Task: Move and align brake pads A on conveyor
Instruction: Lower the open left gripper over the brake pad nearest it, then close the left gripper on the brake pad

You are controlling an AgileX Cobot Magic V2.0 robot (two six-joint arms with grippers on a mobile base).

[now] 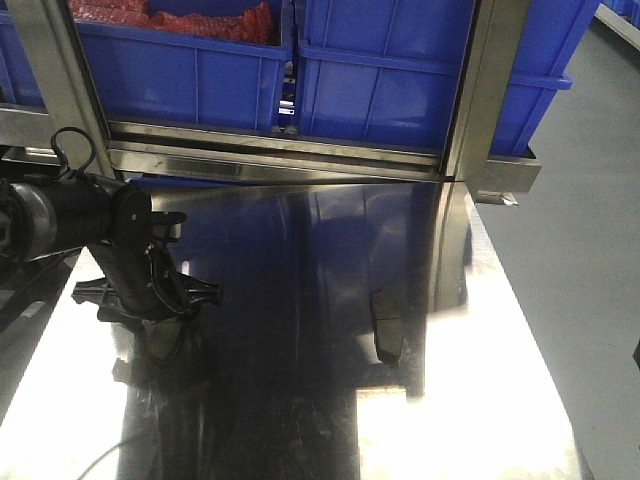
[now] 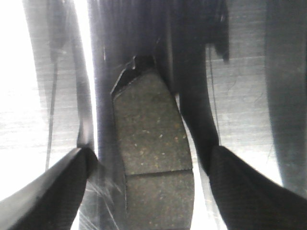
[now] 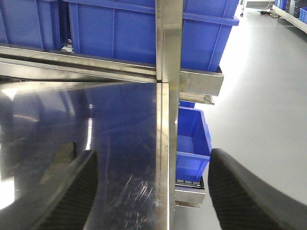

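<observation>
One brake pad (image 2: 151,139) lies flat on the steel tabletop, grey-brown face up with its groove across it. My left gripper (image 2: 149,160) is open and straddles it, a gap showing on each side between pad and fingers (image 2: 43,191). In the front view the left gripper (image 1: 157,318) points down at the table's left side. A second brake pad (image 1: 387,325) lies right of centre; it also shows partly behind the left finger in the right wrist view (image 3: 61,153). My right gripper (image 3: 153,160) hangs open and holds nothing above the table's right edge. The conveyor is the steel tabletop.
Blue bins (image 1: 400,60) stand on a steel shelf frame (image 1: 490,90) along the back of the tabletop (image 1: 300,420). A small blue bin (image 3: 192,139) sits below the table's right edge, beside grey floor (image 3: 268,96).
</observation>
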